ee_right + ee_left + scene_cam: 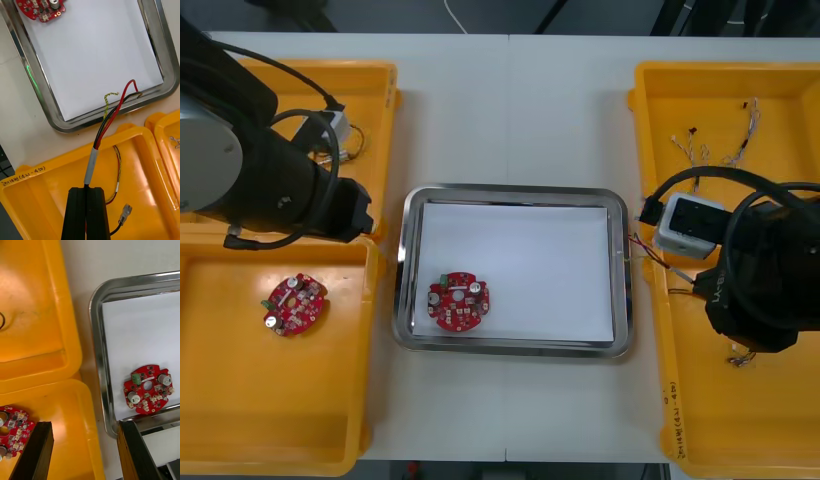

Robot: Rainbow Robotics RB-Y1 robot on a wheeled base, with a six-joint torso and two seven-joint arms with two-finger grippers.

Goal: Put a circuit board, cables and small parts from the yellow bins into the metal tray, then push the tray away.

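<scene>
Right claw [87, 192] clamped on a red, black and yellow cable [111, 117], its ends crossing the tray's [56, 122] right rim. Left claw [85, 426] apart above a left bin [56, 401]. A circuit board [459, 300] lies in the tray's near-left corner.

Showing a light table [510, 110], bearing a thin seam [509, 100] running from the far edge toward the middle. Showing dark floor [380, 14] beyond that edge, a white cord [452, 15] curving across it.
</scene>
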